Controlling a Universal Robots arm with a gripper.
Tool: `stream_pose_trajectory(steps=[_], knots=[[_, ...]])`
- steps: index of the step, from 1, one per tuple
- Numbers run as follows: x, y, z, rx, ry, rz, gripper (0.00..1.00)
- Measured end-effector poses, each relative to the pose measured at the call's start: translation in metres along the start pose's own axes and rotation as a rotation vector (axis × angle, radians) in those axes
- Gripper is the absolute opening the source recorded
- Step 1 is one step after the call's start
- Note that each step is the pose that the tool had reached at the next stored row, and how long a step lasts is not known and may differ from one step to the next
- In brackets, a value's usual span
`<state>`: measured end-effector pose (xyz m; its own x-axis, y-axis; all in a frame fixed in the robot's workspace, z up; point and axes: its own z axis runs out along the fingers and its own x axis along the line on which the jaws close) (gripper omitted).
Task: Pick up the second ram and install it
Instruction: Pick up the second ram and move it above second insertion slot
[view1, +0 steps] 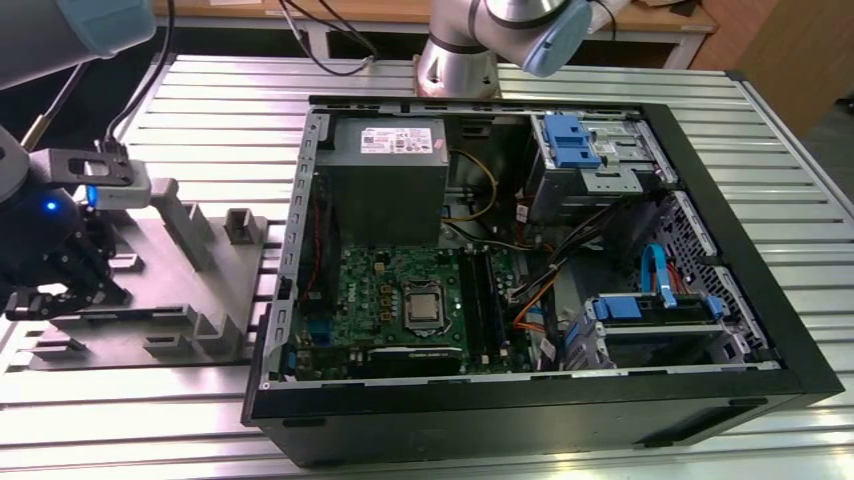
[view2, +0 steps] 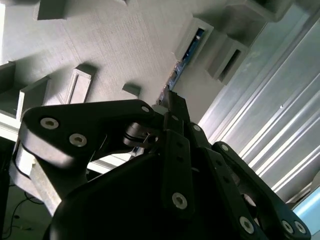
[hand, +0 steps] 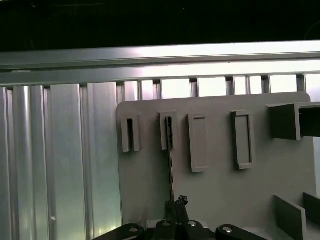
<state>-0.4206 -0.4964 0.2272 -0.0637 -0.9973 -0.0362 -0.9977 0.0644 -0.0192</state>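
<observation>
The second ram, in the second wrist view, sits edge-up in its grey tray slot, pinched by the gripper; the first wrist view agrees; the exterior view sets this beside the computer case: likely the pick-up, needing a straight lift.

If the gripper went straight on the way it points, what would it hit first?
The second ram, standing on edge in the grey tray. The gripper seems shut on it, so the tray beneath would come next. Depth is unclear.
</observation>
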Motion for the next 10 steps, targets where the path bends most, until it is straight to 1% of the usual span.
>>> stream_pose_trajectory(steps=[6, 10], knots=[[0.0006, 0.0049, 0.0065, -0.0001, 0.0016, -0.001, 0.1], [0.0009, 0.0091, 0.0089, 0.0001, 0.002, -0.001, 0.1]])
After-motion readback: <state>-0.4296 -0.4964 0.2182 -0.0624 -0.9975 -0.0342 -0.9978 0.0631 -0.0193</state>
